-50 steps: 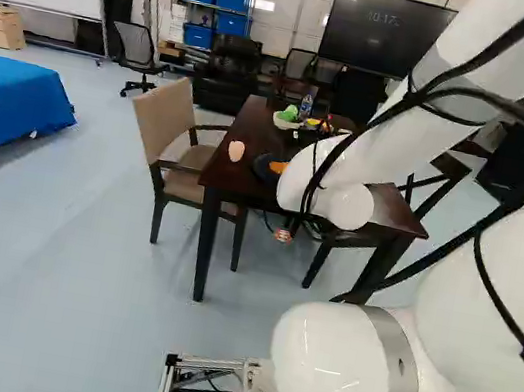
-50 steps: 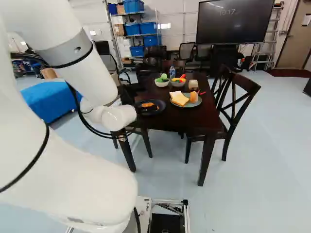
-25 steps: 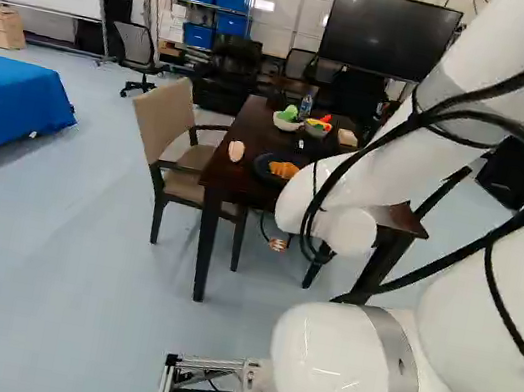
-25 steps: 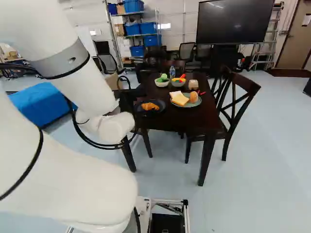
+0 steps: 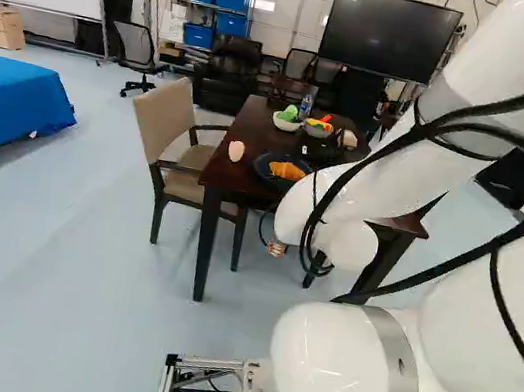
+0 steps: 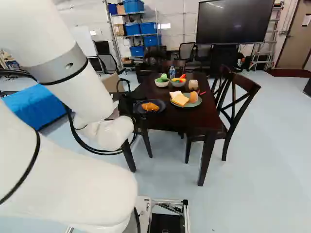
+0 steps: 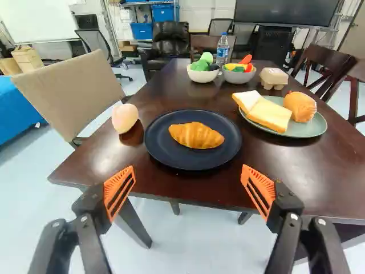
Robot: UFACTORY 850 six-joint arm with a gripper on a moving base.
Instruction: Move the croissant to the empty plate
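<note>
The gripper (image 6: 127, 103) has its 2 fingers wide apart and holds nothing. The croissant (image 7: 197, 136) lies on 1 dark plate (image 7: 191, 162), at near side of the table (image 7: 94, 158).

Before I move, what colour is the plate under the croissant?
The plate is very dark blue, clearest in the wrist view.

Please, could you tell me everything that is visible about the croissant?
The croissant is golden brown, slightly shiny, ridged across, with narrower ends. It looks whole; real or toy, I cannot tell. It lies near the middle of the dark plate, touching only that. The open gripper does not touch it.
</note>
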